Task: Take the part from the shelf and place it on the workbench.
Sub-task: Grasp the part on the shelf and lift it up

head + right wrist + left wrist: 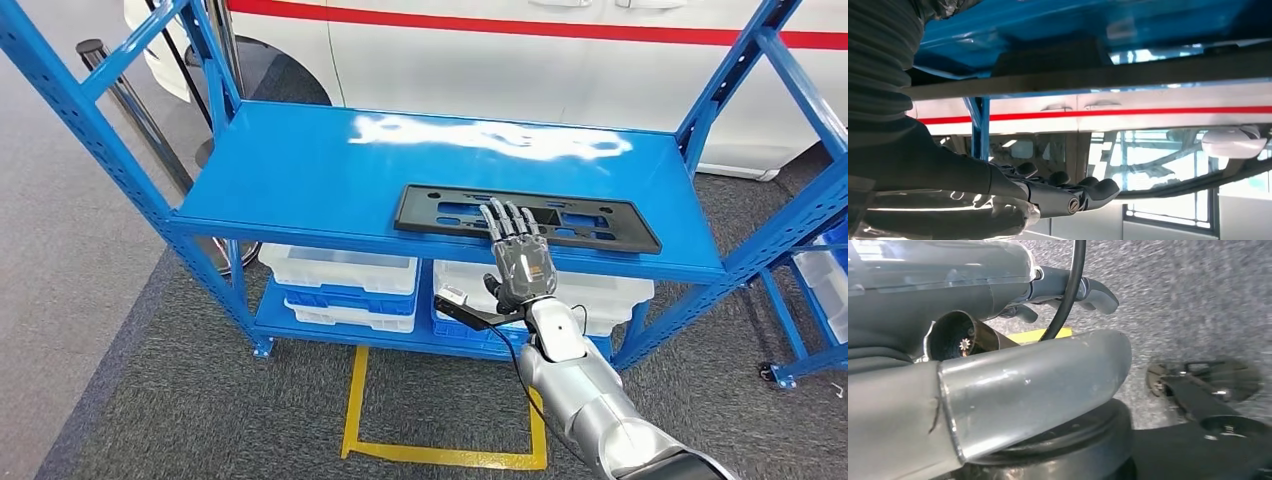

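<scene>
Head view: the black part (527, 217) lies flat on the top board of the blue shelf (300, 170), along its front edge and toward the right corner. The right hand (518, 248) reaches over that front edge with its fingers straight and spread, the fingertips resting on or just above the part's middle; I cannot tell which. Nothing is gripped. White bins (340, 272) sit on the lower board, and a white vehicle (520, 60) stands behind the shelf.

Left wrist view: the left hand (1073, 290) hangs over grey carpet, fingers lightly curled; whether it is open or closed I cannot tell. It holds nothing visible.

Right wrist view: the right hand's fingers (1088, 192) lie extended and empty.

Progress, judged: reach made, grasp not yet done. Lifting, carrying and placing on the workbench all remain.
</scene>
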Robot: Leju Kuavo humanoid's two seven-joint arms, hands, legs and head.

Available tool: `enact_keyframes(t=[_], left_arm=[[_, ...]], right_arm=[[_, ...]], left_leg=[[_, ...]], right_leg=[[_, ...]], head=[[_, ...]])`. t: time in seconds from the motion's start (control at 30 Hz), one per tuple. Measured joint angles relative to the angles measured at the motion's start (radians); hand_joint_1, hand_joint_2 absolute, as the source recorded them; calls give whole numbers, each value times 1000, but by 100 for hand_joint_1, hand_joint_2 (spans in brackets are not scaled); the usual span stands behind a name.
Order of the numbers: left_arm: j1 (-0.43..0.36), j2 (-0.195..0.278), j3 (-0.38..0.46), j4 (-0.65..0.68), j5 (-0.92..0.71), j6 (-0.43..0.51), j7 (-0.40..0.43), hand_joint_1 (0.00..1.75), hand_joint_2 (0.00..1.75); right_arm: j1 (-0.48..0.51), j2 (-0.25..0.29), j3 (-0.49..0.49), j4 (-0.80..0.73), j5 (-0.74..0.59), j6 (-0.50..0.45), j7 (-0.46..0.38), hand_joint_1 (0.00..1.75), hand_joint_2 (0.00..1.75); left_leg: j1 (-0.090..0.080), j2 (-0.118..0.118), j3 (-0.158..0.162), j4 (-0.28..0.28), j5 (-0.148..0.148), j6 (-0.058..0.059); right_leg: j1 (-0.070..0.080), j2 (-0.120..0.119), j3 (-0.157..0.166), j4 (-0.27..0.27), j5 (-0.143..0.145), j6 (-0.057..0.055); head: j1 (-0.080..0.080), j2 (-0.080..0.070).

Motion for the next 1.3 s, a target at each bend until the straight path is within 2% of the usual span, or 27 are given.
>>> enact_keyframes(t=[0.07, 0.13, 0.17, 0.2, 0.27, 0.3, 0.33, 0.37, 0.4, 0.43, 0.47, 0.5, 0.57, 0.63, 0.7, 0.73, 0.8, 0.83, 0.87, 0.9, 0.93, 0.97, 1.0, 1.03, 1.1, 1.17, 1.3], left_arm=[[-2, 0, 0, 0, 0, 0, 0, 0, 0], [-2, 0, 0, 0, 0, 1, 0, 0, 0], [-2, 0, 0, 0, 0, 1, 1, 0, 0], [-2, 0, -1, 0, 0, 1, 1, 0, 0], [-2, 0, -1, 0, 2, 0, 1, 0, 0], [-2, 0, -1, 0, 4, 0, 1, 0, 0], [0, 0, -1, 0, 6, -1, 1, 0, 0], [1, 0, -1, 0, 9, -1, 2, 0, 0], [2, 0, -1, 0, 10, -1, 2, 0, 0], [3, 0, -1, 0, 11, -1, 2, 0, 0], [3, 0, -1, 0, 11, -1, 2, 0, 0], [1, 1, -1, 0, 12, -1, 2, 0, 0], [-1, 1, -1, 0, 13, -2, 2, 0, 0], [-1, 0, -1, 1, 14, -4, 2, 0, 0], [0, 0, -1, 1, 14, -6, 2, 0, 0], [0, 0, -2, 1, 14, -7, 2, 0, 0], [-2, 0, -1, 1, 14, -8, 1, 0, 0], [-1, 0, -1, 1, 14, -8, -1, 0, 0], [0, 0, -1, 1, 14, -10, -5, 0, 0], [1, -1, -1, 1, 14, -13, -10, 0, 0], [1, -1, -2, 1, 14, -18, -15, 0, 0], [1, -1, -2, 1, 14, -23, -19, 0, 0], [0, -2, -2, 1, 14, -28, -22, 0, 0], [-1, -2, -2, 1, 14, -31, -24, 0, 0], [-3, -1, -2, 1, 16, -35, -27, 0, 0], [-3, -1, -2, 1, 17, -36, -29, 0, 0], [-2, -2, -3, 1, 18, -36, -31, 0, 0]], right_arm=[[0, 1, 0, 3, -1, 0, -2, 0, 175], [0, 3, -2, 5, -2, 0, -3, 0, 175], [-2, 4, -3, 7, -3, 0, -1, 0, 175], [-3, 5, -4, 9, -4, 0, 2, 0, 175], [-6, 5, -5, 16, -4, 0, 16, 0, 175], [-6, 5, -5, 21, -3, 1, 23, 0, 175], [-5, 5, -5, 27, -2, 1, 29, 0, 175], [-5, 5, -5, 32, -2, 1, 33, 0, 175], [-4, 5, -5, 35, -2, 1, 34, 0, 175], [-4, 5, -5, 38, -2, 1, 35, 0, 175], [-5, 5, -5, 40, -2, 1, 35, 0, 175], [-7, 5, -5, 42, -2, 1, 35, 0, 175], [-8, 4, -5, 47, -2, 1, 36, 0, 175], [-10, 4, -5, 49, -2, 1, 36, 0, 175], [-14, 4, -6, 50, -3, 1, 35, 0, 175], [-16, 4, -6, 51, -4, 1, 35, 0, 175], [-14, 4, -6, 55, -5, 2, 35, 0, 175], [-12, 4, -6, 58, -6, 3, 35, 0, 175], [-10, 4, -6, 62, -6, 4, 35, 0, 175], [-10, 4, -6, 65, -5, 8, 36, 0, 175], [-12, 3, -6, 67, -4, 17, 37, 0, 175], [-14, 2, -6, 70, -2, 33, 41, 0, 175], [-18, 2, -6, 73, 2, 56, 46, 0, 175], [-21, 2, -5, 76, 6, 84, 53, 0, 175], [-25, 4, -4, 82, 14, 127, 65, 0, 175], [-28, 4, -3, 86, 16, 142, 70, 0, 175], [-32, 4, -3, 94, 16, 152, 70, 0, 175]], left_leg=[[-2, 0, 2, -2, -5, -11], [-1, 1, 6, -1, -14, -23], [0, 2, 1, 18, -26, -28], [0, 3, -17, 57, -45, -32], [2, 3, -91, 187, -91, -37], [2, 3, -130, 247, -104, -38], [2, 4, -158, 280, -100, -39], [2, 4, -167, 275, -76, -38], [2, 4, -156, 228, -33, -36], [2, 4, -132, 159, 13, -32], [-1, 4, -106, 96, 46, -26], [-3, 4, -85, 47, 62, -21], [-8, 4, -70, 17, 56, -12], [-4, 2, -64, 6, 53, -4], [1, 3, -52, -4, 51, 5], [2, 3, -48, -7, 49, 9], [2, 4, -43, -7, 43, 14], [3, 3, -39, -6, 39, 14], [3, 3, -34, -4, 34, 13], [3, 2, -27, -2, 28, 12], [4, 2, -20, 0, 21, 9], [3, 1, -14, 3, 14, 5], [2, 1, -11, 5, 8, 0], [-1, 1, -10, 8, 3, -3], [-3, 1, -10, 8, 1, -1], [-2, 1, -7, 3, 3, 3], [0, 1, 0, -6, 3, -5]], right_leg=[[6, 1, 10, -23, -9, -7], [3, 3, 19, -33, -15, -17], [0, 3, 27, -38, -18, -24], [-2, 3, 35, -42, -20, -30], [-1, 1, 46, -44, -30, -40], [1, 0, 50, -42, -35, -42], [2, 1, 55, -41, -40, -42], [3, 2, 61, -39, -46, -42], [3, 3, 69, -37, -53, -41], [4, 4, 78, -36, -61, -39], [6, 4, 85, -34, -68, -36], [8, 5, 88, -33, -74, -32], [9, 4, 87, -33, -78, -23], [9, 4, 88, -32, -84, -12], [8, 4, 67, 17, -110, -1], [5, 3, 38, 70, -132, 4], [1, 3, -41, 200, -175, 11], [-2, 3, -72, 239, -176, 14], [-4, 2, -86, 242, -155, 16], [-7, 2, -79, 206, -117, 17], [-9, 2, -56, 138, -68, 17], [-10, 1, -30, 74, -33, 16], [-9, 2, -8, 20, -12, 14], [-9, 4, 5, -12, -5, 11], [-7, 7, 11, -26, -9, 6], [-4, 7, 13, -26, -11, 3], [-1, 6, 16, -25, -15, -6]], head=[[0, 0], [0, 0], [-1, 0], [-1, 0], [-2, 0], [-2, 0], [-2, 0], [-2, 0], [-2, 0], [-2, 0], [-1, 0], [-1, 0], [-1, 0], [0, 0], [1, 0], [1, 0], [1, 0], [1, 0], [1, 0], [1, 0], [1, 0], [1, 0], [1, 0], [1, 0], [1, 0], [1, 0], [1, 0]])
